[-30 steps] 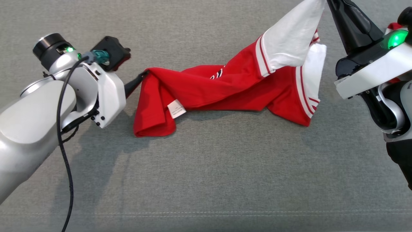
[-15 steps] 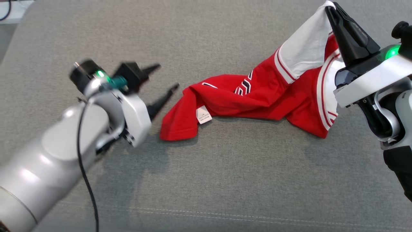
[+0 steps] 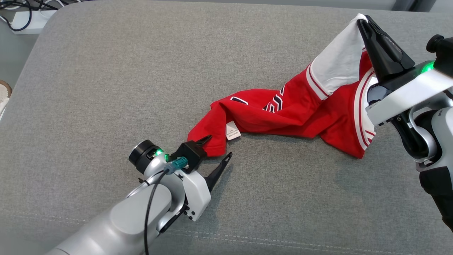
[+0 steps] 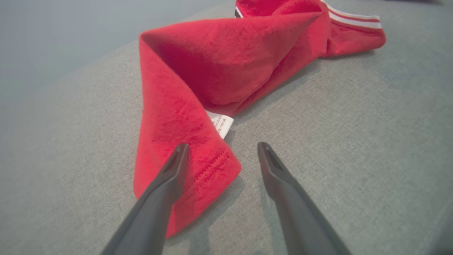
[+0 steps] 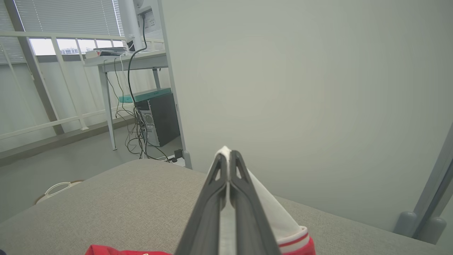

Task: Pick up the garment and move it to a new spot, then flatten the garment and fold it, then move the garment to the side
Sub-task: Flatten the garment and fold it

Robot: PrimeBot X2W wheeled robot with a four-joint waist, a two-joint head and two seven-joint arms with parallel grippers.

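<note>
Since a second ago the left gripper (image 3: 216,148) has come around from the far side of the hem to its near corner. Its two fingers stand wide apart there, one over the red cloth and one over the grey fabric cushion (image 3: 106,88), and they hold nothing. The red jersey garment with white sleeves (image 3: 283,117) lies stretched across the cushion, because the right gripper (image 3: 362,24) is clenched on one white sleeve (image 3: 336,67) and lifts that end. This probably keeps the cloth tight, so that the left gripper can pinch the corner for flattening.
</note>
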